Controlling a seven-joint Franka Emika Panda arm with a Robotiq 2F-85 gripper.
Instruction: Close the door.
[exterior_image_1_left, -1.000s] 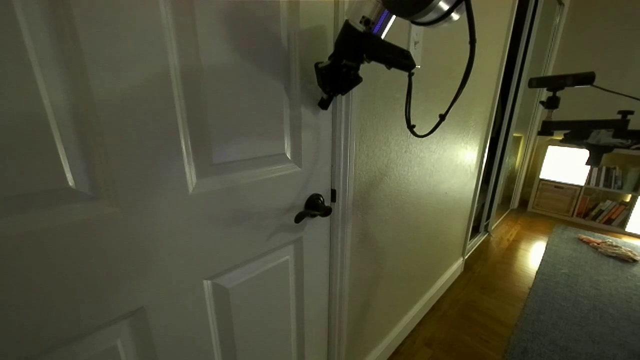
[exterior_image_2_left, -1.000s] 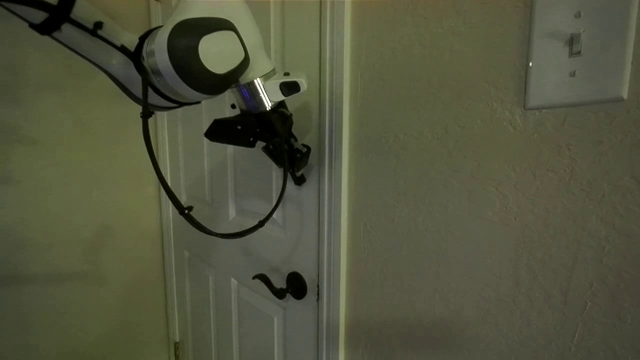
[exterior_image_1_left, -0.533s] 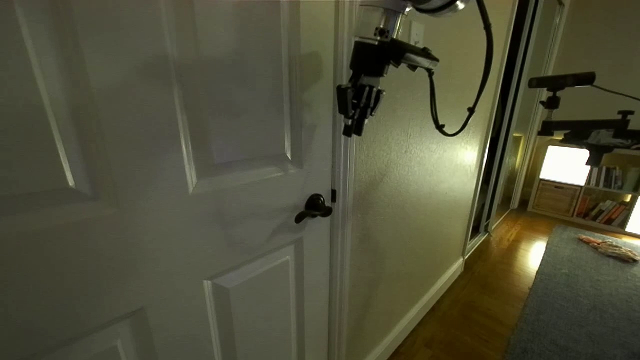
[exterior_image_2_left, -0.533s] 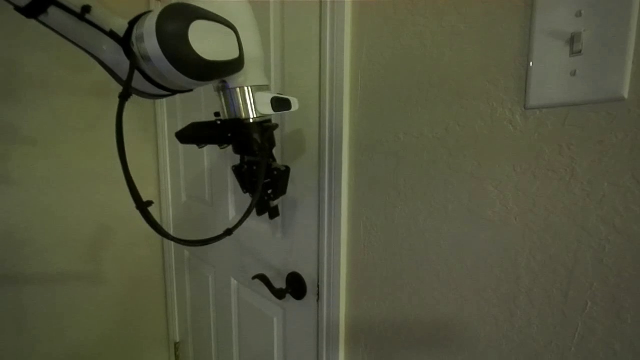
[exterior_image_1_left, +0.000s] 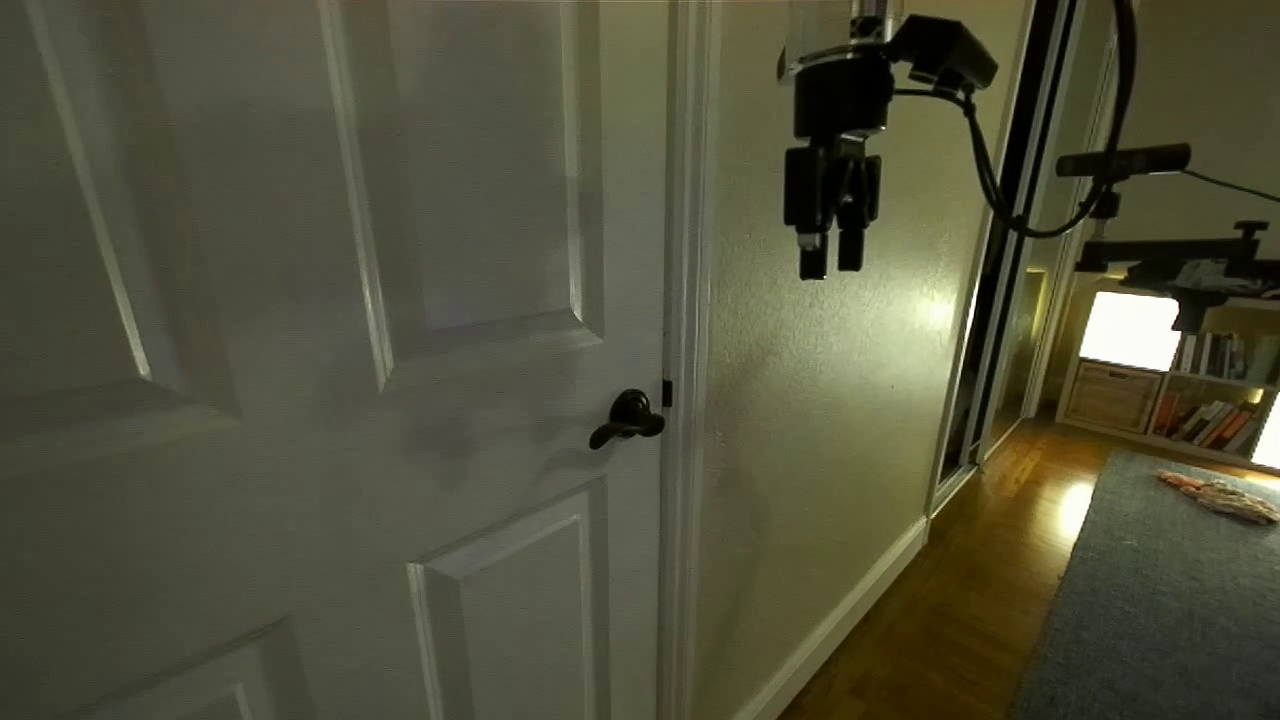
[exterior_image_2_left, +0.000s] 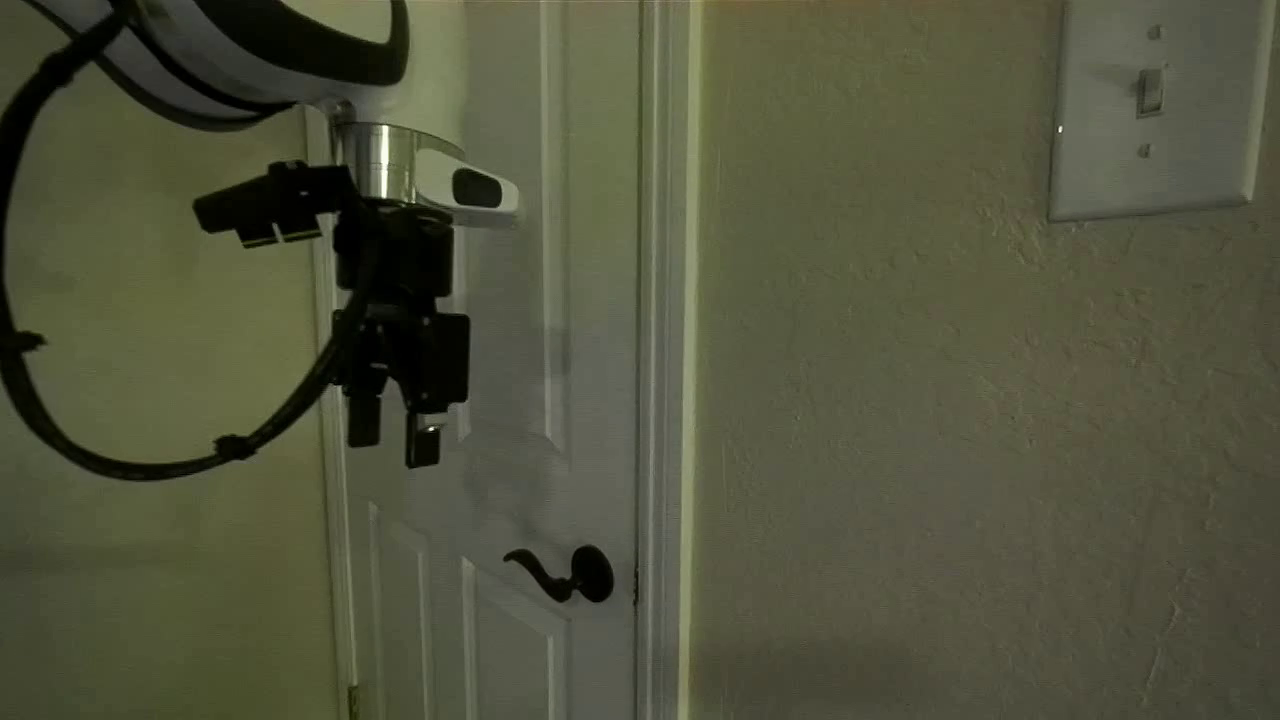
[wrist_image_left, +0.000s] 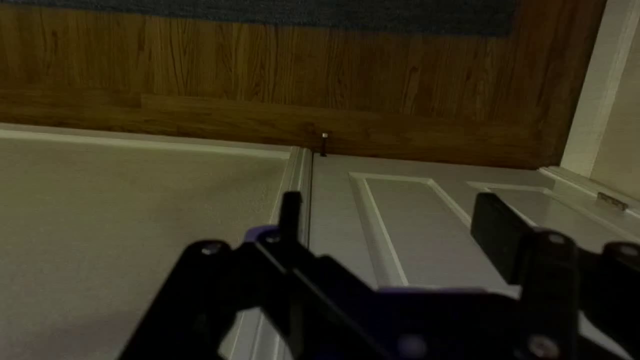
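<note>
Tall white door (exterior_image_1_left: 350, 460) upright in its frame (exterior_image_1_left: 690, 300), gripper (exterior_image_1_left: 832, 258) hanging apart from it

The door stands with its long axis vertical, and its raised rectangular panels run upright too. Its panelled face is turned toward both exterior cameras, and its latch edge lies just beside the frame; whether it is latched cannot be told. In an exterior view a hinge (exterior_image_2_left: 353, 700) shows on the left edge, while the black lever handle (exterior_image_2_left: 585, 575) sits near the right edge, pointing left toward the hinge side with its tip curling up. In the wrist view the foot of the door meets the wooden floor (wrist_image_left: 250, 75).

The black gripper points straight down, its jaws apart, with the door visible through the gap in the wrist view. In both exterior views it shows higher than the lever handle. A light switch (exterior_image_2_left: 1150, 92) is on the wall (exterior_image_2_left: 900, 400) to the right of the door; a blue-grey rug (exterior_image_1_left: 1150, 600) lies on the floor.
</note>
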